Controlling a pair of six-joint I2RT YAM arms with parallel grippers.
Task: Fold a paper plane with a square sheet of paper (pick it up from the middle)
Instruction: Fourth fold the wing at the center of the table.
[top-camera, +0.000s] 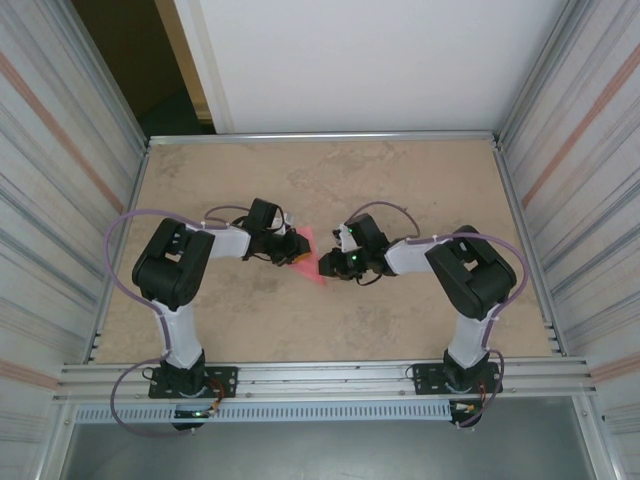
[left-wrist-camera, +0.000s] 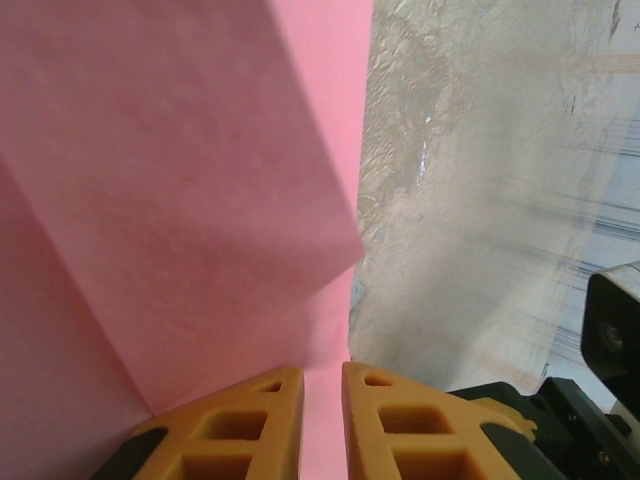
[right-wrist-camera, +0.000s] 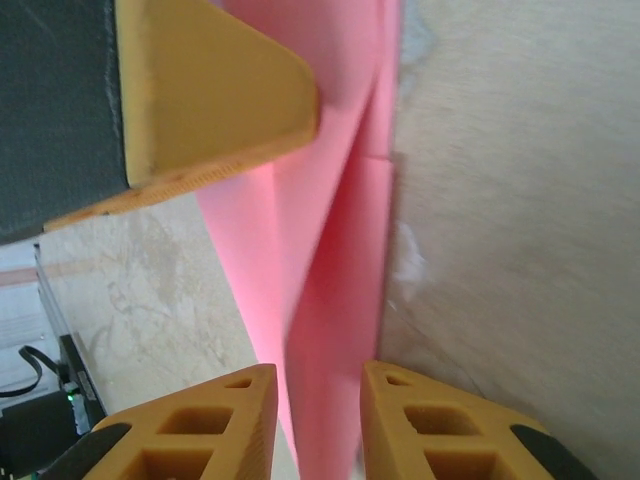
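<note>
Left end effector (left-wrist-camera: 322, 378) pinches the pink paper (left-wrist-camera: 180, 200); right end effector (right-wrist-camera: 320, 375) stands slightly parted around it.

One pink sheet of paper (top-camera: 310, 243). Two robot arms, the left arm (top-camera: 175, 270) and the right arm (top-camera: 470, 275). Two end effectors, the left end effector (top-camera: 298, 250) and the right end effector (top-camera: 326, 265), with two yellow fingers (left-wrist-camera: 250, 425) each. Two lilac cables (top-camera: 118, 235), one per arm. One worktop (top-camera: 400, 180).

The beige mottled table (top-camera: 400, 180), metal-rimmed, spans the frame's middle; two arm bases (top-camera: 190, 378) stand along its lower edge.
</note>
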